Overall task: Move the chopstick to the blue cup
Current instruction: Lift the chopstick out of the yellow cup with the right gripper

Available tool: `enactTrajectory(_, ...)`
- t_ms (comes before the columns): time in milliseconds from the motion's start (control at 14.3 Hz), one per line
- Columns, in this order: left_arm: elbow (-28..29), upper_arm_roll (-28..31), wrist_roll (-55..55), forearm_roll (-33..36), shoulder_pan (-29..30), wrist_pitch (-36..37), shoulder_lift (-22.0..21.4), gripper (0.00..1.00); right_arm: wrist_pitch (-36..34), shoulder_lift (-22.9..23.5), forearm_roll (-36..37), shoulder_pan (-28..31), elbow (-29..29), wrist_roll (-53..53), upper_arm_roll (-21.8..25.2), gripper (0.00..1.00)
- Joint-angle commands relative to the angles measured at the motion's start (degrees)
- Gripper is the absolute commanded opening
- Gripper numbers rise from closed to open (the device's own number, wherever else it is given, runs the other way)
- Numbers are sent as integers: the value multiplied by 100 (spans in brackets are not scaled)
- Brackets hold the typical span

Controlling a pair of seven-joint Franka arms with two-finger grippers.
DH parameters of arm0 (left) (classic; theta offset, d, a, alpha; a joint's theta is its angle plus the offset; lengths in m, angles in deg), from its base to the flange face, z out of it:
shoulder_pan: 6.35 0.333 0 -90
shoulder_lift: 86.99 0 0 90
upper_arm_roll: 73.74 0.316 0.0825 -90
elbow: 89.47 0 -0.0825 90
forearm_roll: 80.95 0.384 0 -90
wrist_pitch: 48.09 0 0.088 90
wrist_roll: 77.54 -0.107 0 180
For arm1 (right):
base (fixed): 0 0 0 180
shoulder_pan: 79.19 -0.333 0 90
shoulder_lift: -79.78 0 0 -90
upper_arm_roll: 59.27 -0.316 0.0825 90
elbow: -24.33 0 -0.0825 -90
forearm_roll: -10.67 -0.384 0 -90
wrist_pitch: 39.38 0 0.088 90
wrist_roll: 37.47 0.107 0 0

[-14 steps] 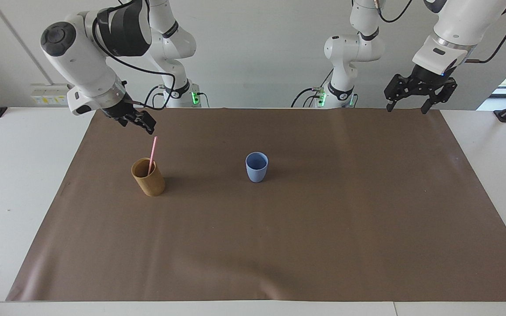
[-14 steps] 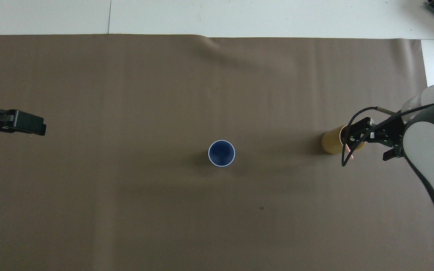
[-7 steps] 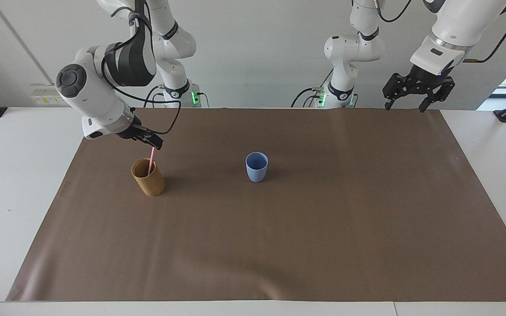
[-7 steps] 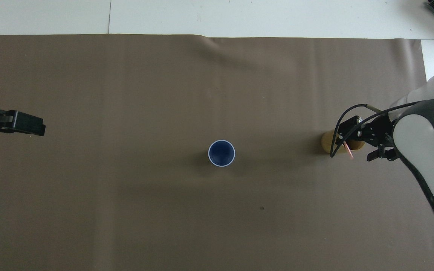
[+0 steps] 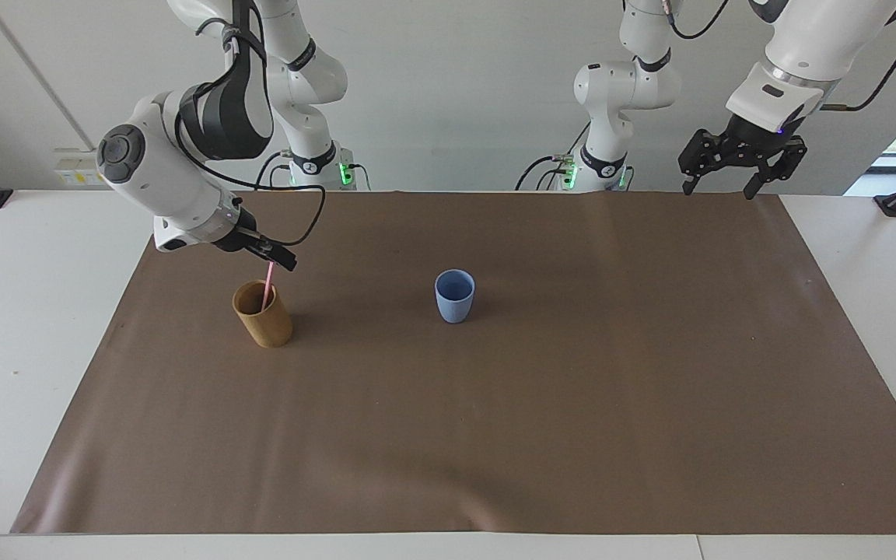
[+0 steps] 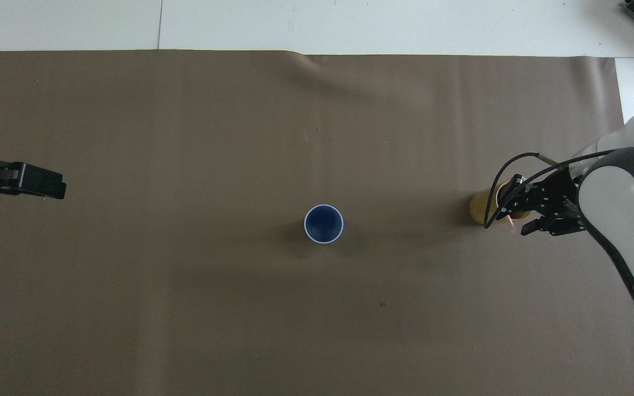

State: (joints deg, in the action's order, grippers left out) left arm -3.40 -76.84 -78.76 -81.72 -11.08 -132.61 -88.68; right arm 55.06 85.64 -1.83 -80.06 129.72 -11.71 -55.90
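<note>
Chopstick (image 5: 267,278) top at right fingers (image 5: 281,257)

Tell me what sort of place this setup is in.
Probably a robotics lab: two white arms bolted at a table, a brown mat as workspace, and only test props, a blue cup and a wooden cup.

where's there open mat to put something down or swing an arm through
Open mat lies between the blue cup and the left arm's end of the table, and from both cups out to the mat's edge farthest from the robots. It is crowded only at the tan cup, where the right end effector meets the chopstick.
</note>
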Motion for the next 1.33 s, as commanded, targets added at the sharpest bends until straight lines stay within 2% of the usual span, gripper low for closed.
enactTrajectory(0,244,2,-116,112,7,-38,-182,100,4,-58,-174,78,141,26,-38,13)
enactTrajectory(70,270,-6,-116,112,7,-38,-208,100,4,-32,-174,96,123,26,-38,0)
enactTrajectory(350,271,3,-116,112,7,-56,-209,100,-145,82,-174,96,-105,61,-47,0)
enactTrajectory(700,367,3,-116,112,-2,-47,-261,100,-742,223,-262,210,-633,53,-38,0)
enactTrajectory(1261,367,-15,-107,112,-10,-56,-270,100,-2684,48,-569,271,-1915,193,23,0)
